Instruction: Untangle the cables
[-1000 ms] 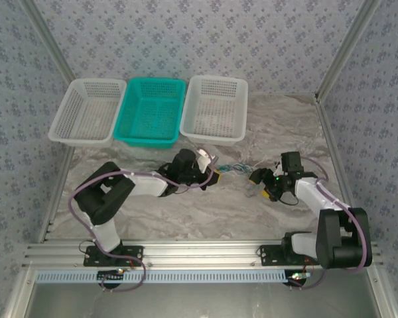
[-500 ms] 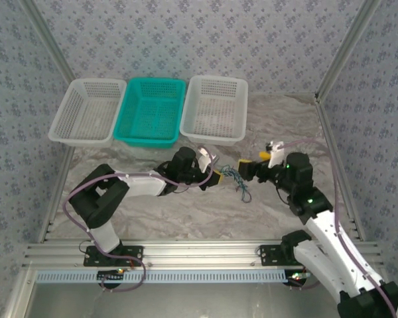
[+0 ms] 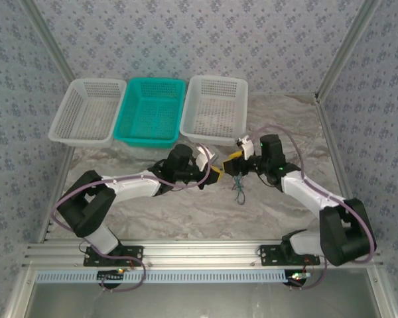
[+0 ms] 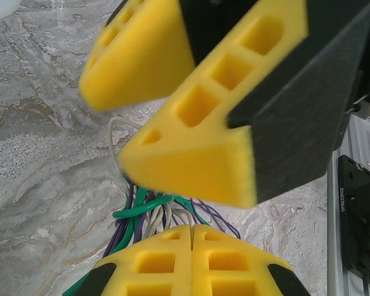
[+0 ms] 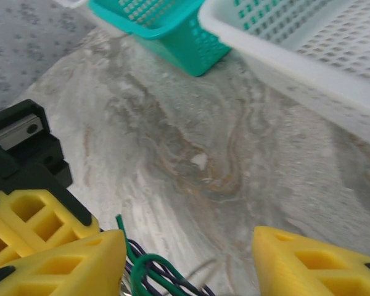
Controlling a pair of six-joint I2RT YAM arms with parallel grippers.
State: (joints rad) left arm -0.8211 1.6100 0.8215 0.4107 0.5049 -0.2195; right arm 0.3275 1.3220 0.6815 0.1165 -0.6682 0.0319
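Observation:
The cables (image 4: 149, 213) are a small bundle of green, purple and pale thin wires. My left gripper (image 4: 193, 233) is shut on their upper ends. From above, the left gripper (image 3: 217, 173) sits mid-table with the cables (image 3: 239, 189) trailing down to the marble surface. My right gripper (image 3: 231, 164) is right up against it, tip to tip. In the right wrist view the right gripper (image 5: 185, 265) stands open, its yellow fingers (image 5: 55, 265) wide apart. The green and dark cables (image 5: 149, 274) lie just inside the left finger, not pinched.
Three baskets stand along the back: a white basket (image 3: 87, 111), a teal basket (image 3: 150, 111) and another white basket (image 3: 215, 109). The last is close behind the right gripper. Metal frame posts and patterned walls enclose the table (image 3: 186, 212).
The right arm has swung left and toward the back, bringing its gripper from the right side up to the left gripper's tips. The left gripper stayed shut on the cables, barely moving.

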